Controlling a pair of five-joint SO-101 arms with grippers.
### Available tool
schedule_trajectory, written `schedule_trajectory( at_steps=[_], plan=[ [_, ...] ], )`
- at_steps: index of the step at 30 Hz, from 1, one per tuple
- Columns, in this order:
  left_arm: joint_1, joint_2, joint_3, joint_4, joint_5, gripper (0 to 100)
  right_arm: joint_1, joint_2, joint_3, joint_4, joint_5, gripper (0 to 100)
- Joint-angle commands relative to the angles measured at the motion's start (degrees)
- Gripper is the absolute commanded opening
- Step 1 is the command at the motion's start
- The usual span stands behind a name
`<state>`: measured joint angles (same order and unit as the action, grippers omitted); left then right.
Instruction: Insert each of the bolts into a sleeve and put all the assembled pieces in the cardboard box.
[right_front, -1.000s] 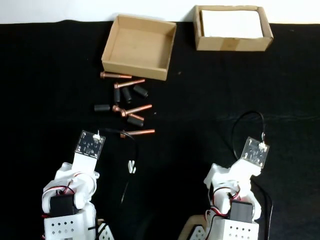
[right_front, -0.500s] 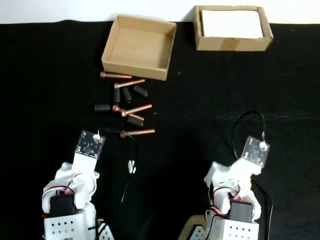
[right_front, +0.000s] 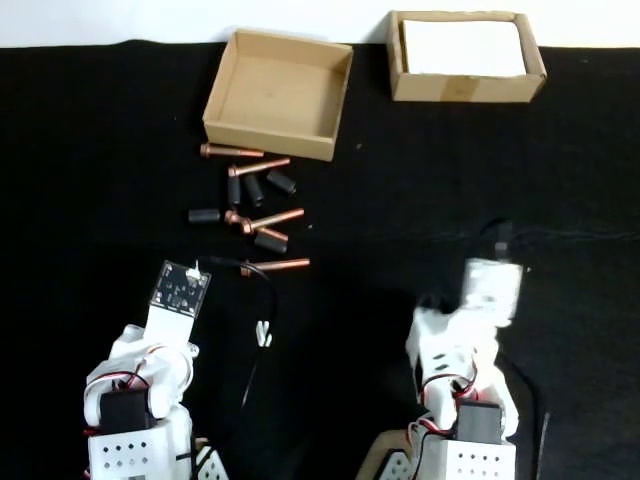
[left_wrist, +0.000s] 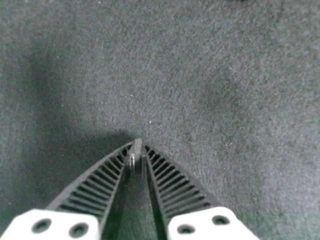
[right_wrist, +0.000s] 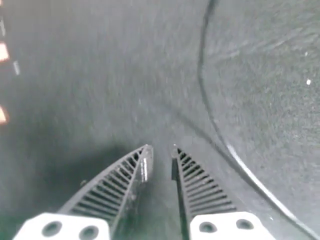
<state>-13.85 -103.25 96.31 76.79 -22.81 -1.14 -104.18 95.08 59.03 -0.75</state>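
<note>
Starting nearest you, your left gripper (left_wrist: 136, 151) hangs low over the black cloth-covered table (left_wrist: 210, 75), its ribbed black fingers (left_wrist: 105, 180) pressed together at the tips with nothing between them. Your right gripper (right_wrist: 161, 150) sits over the same cloth with only a narrow gap between its tips, gripping nothing; a thin dark cable (right_wrist: 206, 95) curves across the cloth just past it. From above, both white arms stand at the near edge, the left arm (right_front: 145, 375) and the right arm (right_front: 462, 345) well apart. Beyond the left arm the loose parts lie in a cluster: the closest copper-coloured metal bolt (right_front: 277, 265) lies on its own, then more bolts and short black cylindrical sleeves (right_front: 270, 241) are scattered close together. Farther back the open brown cardboard box (right_front: 278, 95) shows its bare floor, its near wall just beyond the farthest bolt (right_front: 232, 151). Beside it, on the right arm's side, sits a second cardboard box with a white lining (right_front: 465, 50)
</note>
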Motion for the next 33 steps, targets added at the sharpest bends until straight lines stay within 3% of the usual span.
schedule_trajectory(
  at_steps=[1,5,15,25,33],
  plan=[
    [-0.48,-0.40,0.84,0.18,-0.26,1,-0.31,0.31,-8.57,5.05,5.45,7.7],
    [-0.40,-0.40,0.84,0.18,-0.26,1,-0.22,12.00,-23.25,7.69,5.98,7.7],
    [-0.22,-0.40,0.84,0.18,-0.09,1,-1.63,64.66,-76.18,21.14,5.63,8.0],
    [-0.22,-0.40,0.84,0.18,-0.09,1,-21.49,102.46,-108.53,27.21,6.59,18.2],
    [-0.48,-0.40,0.84,0.00,-0.09,1,-32.13,129.80,-134.46,34.33,22.33,19.9]
  ],
)
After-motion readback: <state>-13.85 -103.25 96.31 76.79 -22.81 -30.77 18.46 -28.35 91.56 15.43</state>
